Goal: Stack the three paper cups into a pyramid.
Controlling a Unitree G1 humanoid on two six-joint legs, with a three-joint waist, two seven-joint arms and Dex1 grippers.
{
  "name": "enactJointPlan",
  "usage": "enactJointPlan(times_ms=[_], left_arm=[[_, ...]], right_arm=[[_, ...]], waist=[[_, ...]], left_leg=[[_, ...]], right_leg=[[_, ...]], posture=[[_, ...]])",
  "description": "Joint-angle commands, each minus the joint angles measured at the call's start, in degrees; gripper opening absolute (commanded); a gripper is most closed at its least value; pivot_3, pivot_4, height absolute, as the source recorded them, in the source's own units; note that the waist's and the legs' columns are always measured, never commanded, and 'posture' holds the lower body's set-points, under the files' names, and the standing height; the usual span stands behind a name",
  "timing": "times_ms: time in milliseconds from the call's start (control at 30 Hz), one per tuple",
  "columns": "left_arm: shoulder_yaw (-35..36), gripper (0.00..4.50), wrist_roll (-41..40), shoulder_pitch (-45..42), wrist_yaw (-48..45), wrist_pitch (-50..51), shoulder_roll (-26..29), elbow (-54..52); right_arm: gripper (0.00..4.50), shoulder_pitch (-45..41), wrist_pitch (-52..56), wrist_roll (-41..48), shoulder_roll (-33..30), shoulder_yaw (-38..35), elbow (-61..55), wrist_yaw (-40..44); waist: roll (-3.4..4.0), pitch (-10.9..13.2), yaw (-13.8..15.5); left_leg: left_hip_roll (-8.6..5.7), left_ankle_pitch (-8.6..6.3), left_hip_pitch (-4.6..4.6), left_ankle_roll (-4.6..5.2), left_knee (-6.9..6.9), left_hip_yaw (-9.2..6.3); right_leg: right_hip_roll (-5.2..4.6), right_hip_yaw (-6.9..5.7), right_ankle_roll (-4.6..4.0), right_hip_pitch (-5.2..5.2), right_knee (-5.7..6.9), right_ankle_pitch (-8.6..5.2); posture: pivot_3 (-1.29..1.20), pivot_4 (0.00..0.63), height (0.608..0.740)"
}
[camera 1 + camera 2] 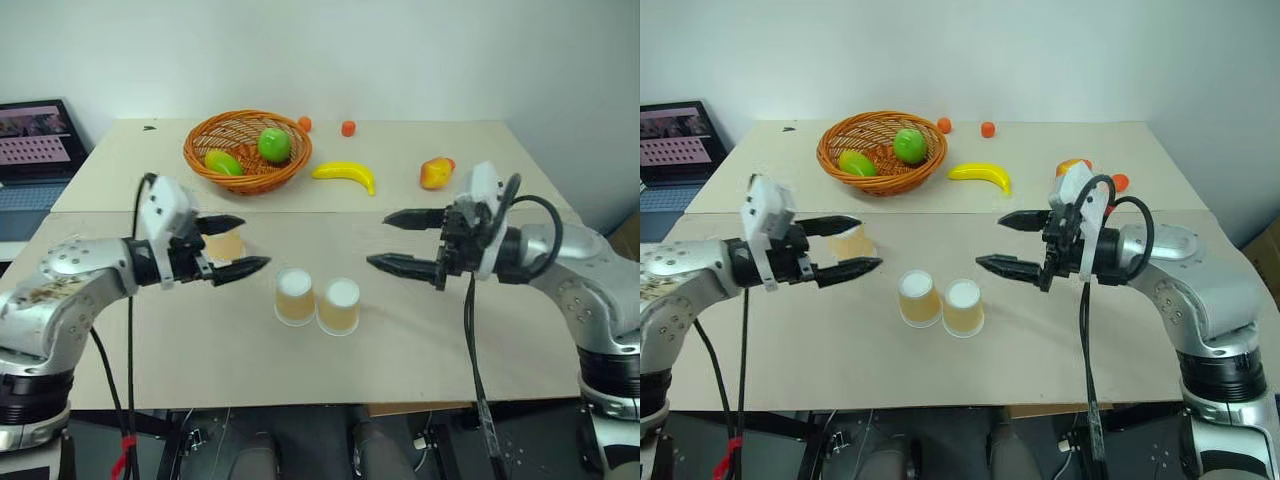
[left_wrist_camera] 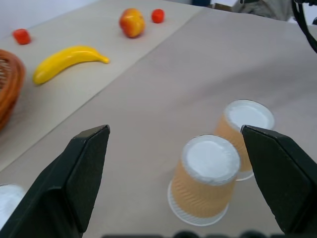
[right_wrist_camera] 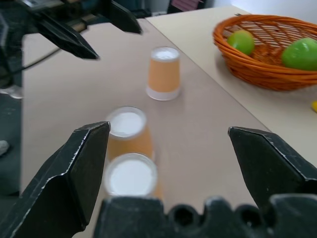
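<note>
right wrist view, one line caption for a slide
Open right gripper above two upturned tan paper cups, third cup beyond.

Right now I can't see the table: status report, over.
Left gripper open, right gripper open, both empty. Two cups side by side, third cup apart. Nothing blocking.

Two cups side by side

Third paper cup half hidden behind left pincer fingers. Laptop cut off by left edge. Small orange fruits at far table edge too small to identify.
</note>
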Motion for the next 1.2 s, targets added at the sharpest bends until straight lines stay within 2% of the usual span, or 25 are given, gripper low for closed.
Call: enactJointPlan(times_ms=[33, 200, 433, 567, 700, 1200], left_arm=[[7.77, 4.5, -0.28, 2.18, 3.01, -1.74, -0.48, 0.18], [15.2, 4.5, 3.69, 12.08, 6.66, -5.41, -2.64, 2.13], [12.73, 4.5, 9.76, 16.14, 10.76, -12.55, -7.47, 5.47], [9.73, 4.5, 11.29, 14.33, 12.16, -14.66, -10.6, 6.81], [5.78, 4.5, 13.85, 9.66, 13.84, -17.44, -13.74, 12.52], [-3.16, 4.5, 19.7, -3.97, 13.18, -23.82, -19.06, 27.42]], right_arm=[[4.47, -3.28, -3.73, -2.22, 0.92, -0.07, 1.44, -1.01], [4.47, -6.65, -6.38, -5.1, 2.15, 2.82, 8.23, 1.82], [4.47, -8.65, -7.67, -6.2, 2.48, 3.5, 10.93, 3.92], [4.47, -9.03, -7.18, -6.21, 2.36, 3.04, 10.83, 4.1], [4.47, -8.49, -6.22, -5.94, 1.49, 1.9, 8.92, 3.38], [4.47, -5.33, -2.45, -4.04, -0.74, -1.53, 2.97, 0.11]], waist=[[0.0, 0.0, -0.03], [0.0, 0.0, -0.17], [-0.07, 0.04, 0.83], [-0.09, 0.04, 1.16], [-0.11, 0.05, 1.39], [-0.12, 0.04, 1.67]], left_leg=[[0.0, 0.0, -0.03, 0.0, 0.0, 0.01], [0.0, -0.01, -0.08, 0.0, -0.01, 0.07], [0.0, -0.01, -0.16, 0.0, -0.01, 0.01], [-0.03, -0.01, -0.16, 0.0, -0.01, 0.02], [-0.01, -0.01, -0.18, 0.0, -0.01, 0.01], [-0.04, -0.01, -0.24, 0.0, -0.01, -0.01]], right_leg=[[-0.01, 0.01, -0.04, -0.05, -0.01, 0.02], [-0.05, 0.05, -0.35, -0.09, -0.06, 0.21], [-0.06, -0.07, -0.38, -0.13, -0.05, 0.22], [-0.09, -0.06, -0.39, -0.1, -0.07, 0.23], [-0.06, -0.06, -0.4, -0.13, -0.05, 0.24], [-0.06, -0.07, -0.4, -0.14, -0.06, 0.25]], posture=[[0.0, 0.15, 0.735], [0.0, 0.15, 0.735], [0.0, 0.15, 0.735], [0.0, 0.15, 0.735], [0.0, 0.15, 0.735], [0.0, 0.15, 0.735]])
